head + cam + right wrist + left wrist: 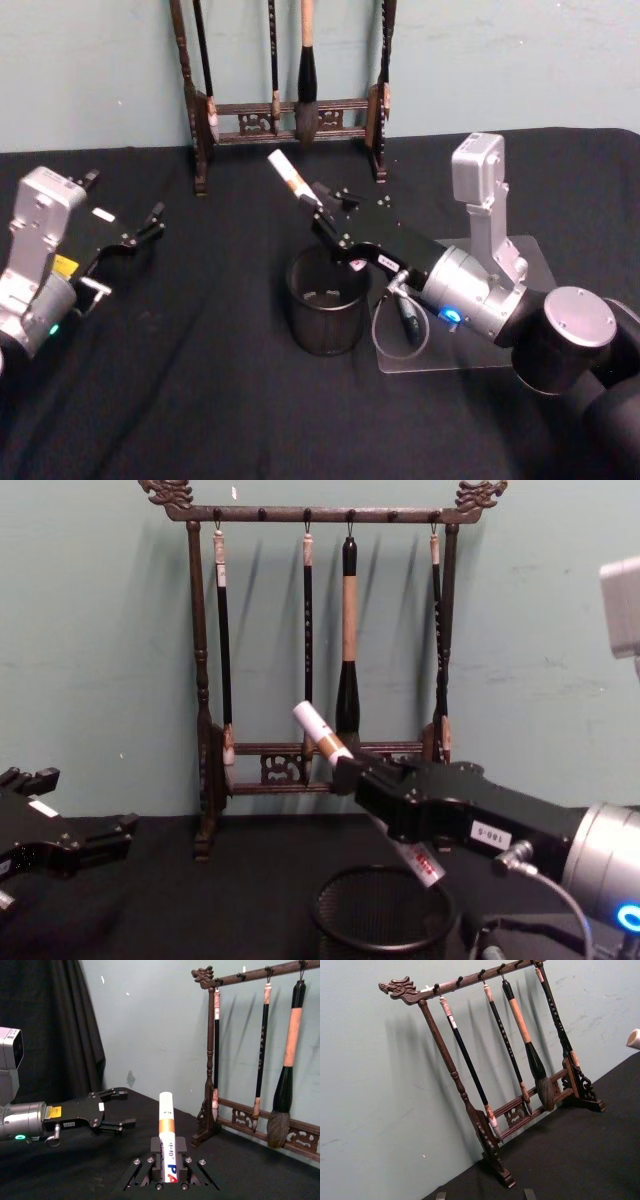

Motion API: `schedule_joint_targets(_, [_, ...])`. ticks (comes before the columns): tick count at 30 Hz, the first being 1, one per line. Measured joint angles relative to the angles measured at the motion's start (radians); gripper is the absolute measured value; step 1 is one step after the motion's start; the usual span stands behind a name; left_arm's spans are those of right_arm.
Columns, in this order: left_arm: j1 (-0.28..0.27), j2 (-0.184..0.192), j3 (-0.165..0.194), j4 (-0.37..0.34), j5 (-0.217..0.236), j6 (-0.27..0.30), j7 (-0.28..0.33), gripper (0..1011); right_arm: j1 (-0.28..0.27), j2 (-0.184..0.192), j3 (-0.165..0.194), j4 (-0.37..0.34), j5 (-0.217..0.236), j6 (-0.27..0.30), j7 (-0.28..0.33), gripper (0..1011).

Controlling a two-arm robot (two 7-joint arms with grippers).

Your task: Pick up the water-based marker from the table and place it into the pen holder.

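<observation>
Pen holder [323, 322], a round black mesh cup, stands on the black table [200, 400] in front of the robot, with its right side just beside a clear plastic base plate [520, 255]. In the chest view the cup's rim [385, 882] is low centre.

Right gripper [322, 212] reaches in from the right, over the holder's far rim, with its jaws pinched on the water-based marker [292, 177]. The marker is tilted, white upper end leaning up and to the left. In the chest view its lower, red-printed end [424, 863] sits right at the holder's mouth; it is unclear whether it is below the rim. The right wrist view shows the marker [166, 1130] clamped between the fingers [154, 1152], white body with an orange band.

Left gripper [138, 236] is parked off to the left above the table, well apart from the holder, with its fingers spread and nothing held.

Farthest back, a dark wooden brush rack [290, 108] with hanging calligraphy brushes [347, 640] stands against the teal wall [500, 60].
</observation>
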Motion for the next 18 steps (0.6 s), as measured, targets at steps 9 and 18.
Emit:
schedule_joint_targets(9, [0.000,0.000,0.000,0.000,0.000,0.000,0.000,1001,0.001,-0.008,-0.015,0.018,-0.004,-0.007,-0.005,174])
schedule_joint_targets(18, [0.000,0.000,0.000,0.000,0.000,0.000,0.000,1001,-0.005,-0.016,-0.026,0.033,-0.031,-0.029,-0.015,174])
